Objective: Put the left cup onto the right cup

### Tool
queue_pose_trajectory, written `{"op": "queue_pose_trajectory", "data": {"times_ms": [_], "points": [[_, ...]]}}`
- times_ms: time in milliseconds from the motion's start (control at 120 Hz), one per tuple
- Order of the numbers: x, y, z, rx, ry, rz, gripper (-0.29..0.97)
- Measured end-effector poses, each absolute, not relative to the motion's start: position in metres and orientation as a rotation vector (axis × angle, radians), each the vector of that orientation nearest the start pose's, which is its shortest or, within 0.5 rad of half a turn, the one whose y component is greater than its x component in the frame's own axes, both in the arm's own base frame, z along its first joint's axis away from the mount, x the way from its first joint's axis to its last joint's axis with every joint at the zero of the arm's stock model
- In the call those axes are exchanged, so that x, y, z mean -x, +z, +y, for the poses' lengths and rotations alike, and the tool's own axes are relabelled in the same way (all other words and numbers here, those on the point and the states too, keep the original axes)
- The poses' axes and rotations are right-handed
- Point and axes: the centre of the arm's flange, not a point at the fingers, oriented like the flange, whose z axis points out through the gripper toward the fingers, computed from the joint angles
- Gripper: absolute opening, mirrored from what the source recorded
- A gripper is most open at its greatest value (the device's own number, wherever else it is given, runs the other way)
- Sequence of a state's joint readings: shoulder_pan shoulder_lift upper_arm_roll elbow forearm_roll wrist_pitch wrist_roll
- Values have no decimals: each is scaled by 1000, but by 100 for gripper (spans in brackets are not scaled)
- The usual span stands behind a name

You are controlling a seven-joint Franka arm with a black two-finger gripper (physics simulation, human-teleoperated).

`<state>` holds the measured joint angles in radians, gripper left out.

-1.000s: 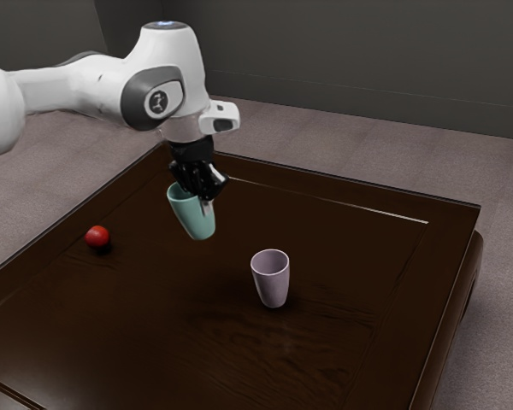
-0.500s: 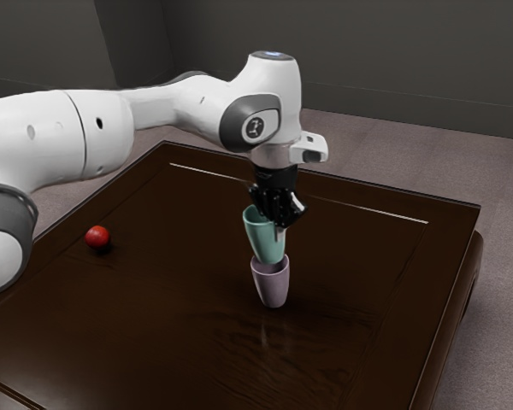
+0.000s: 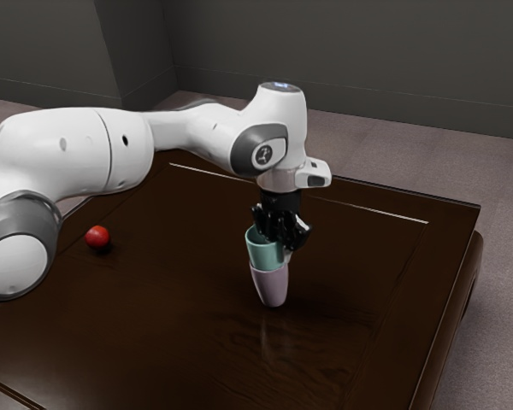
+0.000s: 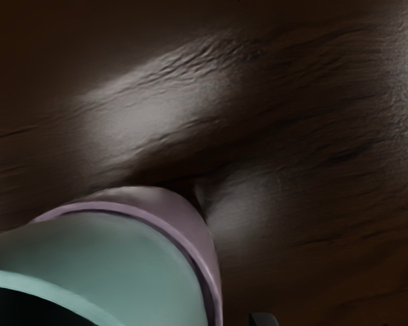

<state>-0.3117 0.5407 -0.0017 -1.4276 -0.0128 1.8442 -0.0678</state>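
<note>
The teal cup point(image 3: 263, 250) sits nested inside the lilac cup point(image 3: 272, 285), which stands upright near the middle of the dark wooden table point(image 3: 154, 325). My black gripper point(image 3: 281, 237) is directly above, its fingers now open around the teal cup's rim at the side toward the exterior view's right. In the wrist view the teal cup point(image 4: 88, 265) lies just under my hand, ringed by the lilac cup's rim point(image 4: 190, 231).
A small red ball point(image 3: 97, 237) rests on the table toward the exterior view's left. A raised lip point(image 3: 385, 213) frames the tabletop. My white arm point(image 3: 111, 162) spans the table's left part.
My gripper carried the teal cup from the table's left part to over the lilac cup, then lowered it until it nested inside.
</note>
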Motion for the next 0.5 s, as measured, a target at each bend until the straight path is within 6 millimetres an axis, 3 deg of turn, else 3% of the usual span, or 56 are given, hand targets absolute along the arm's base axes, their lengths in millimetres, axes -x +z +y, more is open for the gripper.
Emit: {"op": "queue_pose_trajectory", "data": {"times_ms": [83, 167, 275, 367, 433, 500], "points": [[-658, 376, -213, 3107, 190, 370, 30], [-651, 399, -210, 3114, 156, 368, 43], [-630, 442, -203, 3123, 103, 371, 53], [-610, 492, -193, 3132, 40, 367, 58], [-603, 520, -171, 3135, 20, 324, 61], [-608, 535, -132, 3139, 18, 241, 63]]}}
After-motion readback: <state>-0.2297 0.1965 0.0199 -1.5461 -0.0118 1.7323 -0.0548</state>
